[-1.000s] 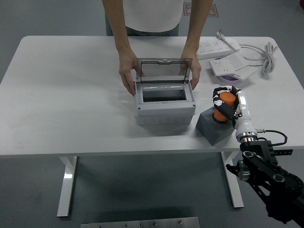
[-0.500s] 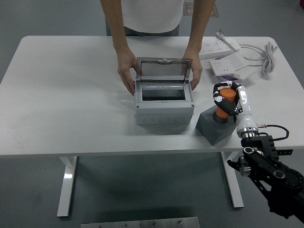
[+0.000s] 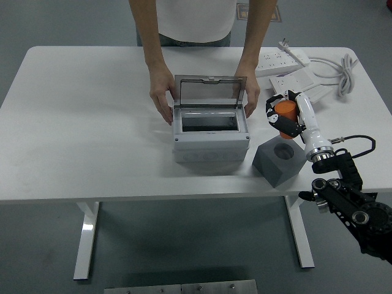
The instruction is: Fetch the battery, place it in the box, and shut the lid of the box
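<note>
Now my right hand [image 3: 283, 114] curled tight around the orange battery [image 3: 283, 111], above the grey holder block [image 3: 279, 160], person's hands [image 3: 161, 95] steadying the open-lidded box [image 3: 210, 138] beside me

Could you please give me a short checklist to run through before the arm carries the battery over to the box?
1. Battery gripped by the right hand: ok, fingers wrap it.
2. Battery clear of the grey holder: ok, its socket shows empty and the battery is above it.
3. Lid open: ok, it stands upright at the back of the box.
4. Box steadied: ok, the person's hands rest on both its sides.
5. Path free: cannot tell; the person's hand at the box's right side lies near the route.
6. Room inside the box: cannot tell, the interior is dark.
</note>
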`<state>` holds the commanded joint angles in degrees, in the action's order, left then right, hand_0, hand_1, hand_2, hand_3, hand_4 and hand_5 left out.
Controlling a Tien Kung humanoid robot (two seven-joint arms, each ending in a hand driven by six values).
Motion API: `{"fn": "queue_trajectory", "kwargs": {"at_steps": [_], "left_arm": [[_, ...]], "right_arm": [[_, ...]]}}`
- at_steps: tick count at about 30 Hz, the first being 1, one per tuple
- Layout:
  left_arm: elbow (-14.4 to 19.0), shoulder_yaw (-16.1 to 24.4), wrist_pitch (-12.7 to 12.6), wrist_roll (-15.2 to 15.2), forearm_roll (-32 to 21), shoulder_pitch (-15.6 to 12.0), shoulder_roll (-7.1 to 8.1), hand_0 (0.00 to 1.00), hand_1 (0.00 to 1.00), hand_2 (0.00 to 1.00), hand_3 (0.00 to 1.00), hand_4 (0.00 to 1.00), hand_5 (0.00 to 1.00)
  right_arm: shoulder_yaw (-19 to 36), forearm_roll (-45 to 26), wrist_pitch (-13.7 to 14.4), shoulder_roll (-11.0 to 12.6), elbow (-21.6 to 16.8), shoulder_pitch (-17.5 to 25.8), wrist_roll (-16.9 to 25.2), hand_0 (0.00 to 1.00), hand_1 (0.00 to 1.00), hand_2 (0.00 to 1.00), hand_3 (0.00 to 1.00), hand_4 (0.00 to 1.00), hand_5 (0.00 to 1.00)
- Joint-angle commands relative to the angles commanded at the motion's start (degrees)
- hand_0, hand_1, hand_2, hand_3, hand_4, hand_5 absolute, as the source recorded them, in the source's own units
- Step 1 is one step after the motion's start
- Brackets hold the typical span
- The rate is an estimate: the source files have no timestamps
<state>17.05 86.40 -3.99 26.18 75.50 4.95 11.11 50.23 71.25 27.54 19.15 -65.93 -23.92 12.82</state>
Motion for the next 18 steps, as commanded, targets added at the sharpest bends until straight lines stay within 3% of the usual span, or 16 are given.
{"fn": "queue_trajectory", "kwargs": {"at_steps": [8, 18], "left_arm": [[0.05, 0.03, -0.18, 0.06, -0.11, 0.05, 0.22, 0.563, 0.715, 0.664, 0.602, 0.688, 0.177], [0.33, 0.16, -0.45, 0.60, -0.20, -0.21, 0.64, 0.563, 0.716, 0.665, 0.602, 0.689, 0.177]], "right_arm": [[-2.92, 12.82, -3.81, -0.34, -0.60, -5.19, -9.13, 0.184, 0.264, 0.318, 0.318, 0.166, 0.002], [-10.38, 32.57, -12.15, -2.34, -0.27, -13.53, -20.71, 0.181, 0.259, 0.314, 0.324, 0.168, 0.002]]}}
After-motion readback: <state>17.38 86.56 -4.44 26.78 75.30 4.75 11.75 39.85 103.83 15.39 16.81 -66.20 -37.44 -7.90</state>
